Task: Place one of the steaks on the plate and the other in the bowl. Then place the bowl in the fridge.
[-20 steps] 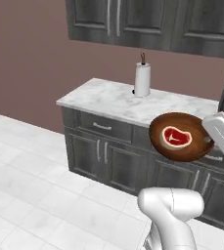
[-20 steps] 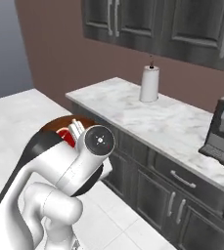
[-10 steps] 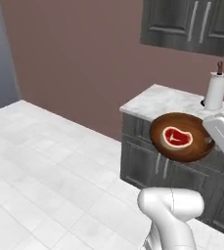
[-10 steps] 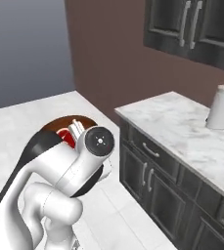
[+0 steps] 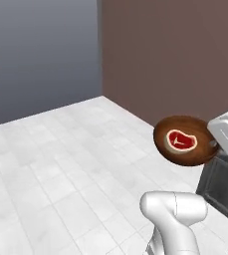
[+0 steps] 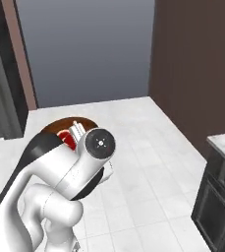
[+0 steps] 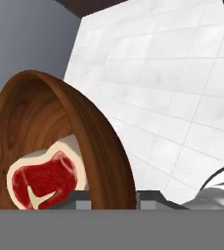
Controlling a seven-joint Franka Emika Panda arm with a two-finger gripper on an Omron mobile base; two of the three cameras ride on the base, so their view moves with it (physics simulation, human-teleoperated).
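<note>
Jaws clamp the bowl rim — left base view shows steak whole.

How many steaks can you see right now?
1. The steak lies inside the brown bowl that the gripper carries above the floor. No other steak is in view.

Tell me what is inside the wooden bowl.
One steak lies inside the bowl, red with a pale fat edge. The bowl's bottom under the steak is covered.
</note>
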